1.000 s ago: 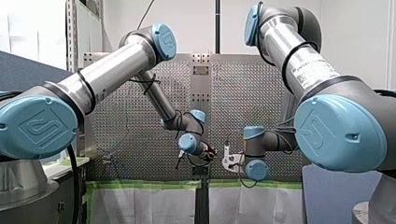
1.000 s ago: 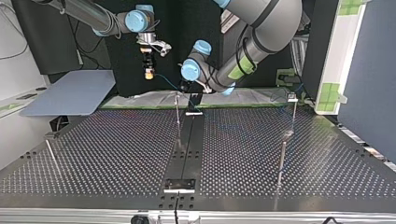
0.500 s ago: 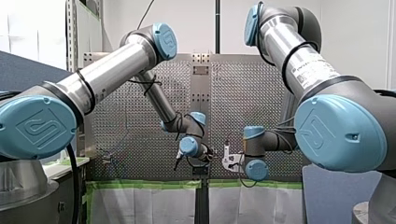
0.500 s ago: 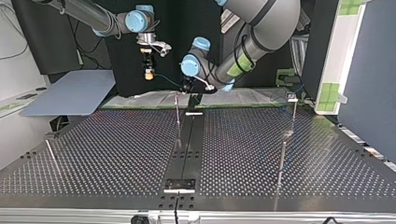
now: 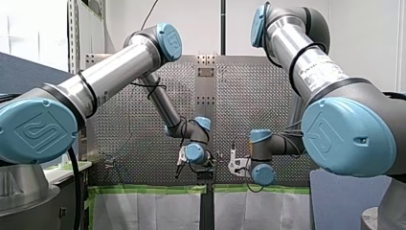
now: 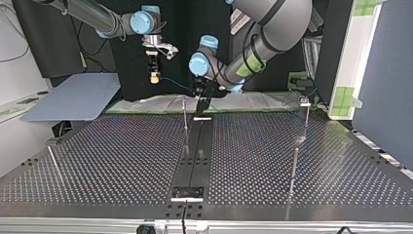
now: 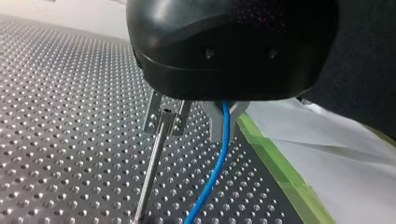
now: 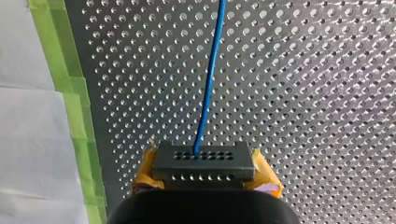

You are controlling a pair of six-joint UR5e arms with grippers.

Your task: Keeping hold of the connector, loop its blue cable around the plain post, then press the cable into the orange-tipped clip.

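My right gripper [image 8: 203,173] is shut on the black connector [image 8: 203,161] with its yellow pads and hangs above the table's far edge [image 6: 155,74]. The blue cable [image 8: 210,74] runs from the connector across to my left gripper [image 6: 200,95]. In the left wrist view the two metal fingers [image 7: 166,119] stand a little apart, with nothing in the gap. The cable [image 7: 219,158] passes in front of one finger, and the thin plain post [image 7: 152,172] rises in front of the other. I cannot pick out an orange-tipped clip.
The post [image 6: 185,122] stands near the perforated table's far edge [image 6: 146,113], beside a dark centre strip [image 6: 195,156]. More thin posts stand at the top view's right [image 6: 293,165] [image 6: 307,114] and left [image 6: 52,163]. Green tape [image 7: 275,163] edges the plate.
My left wrist has turned and lowered, bringing its gripper closer beside the plain post. The right arm and the connector have stayed put.
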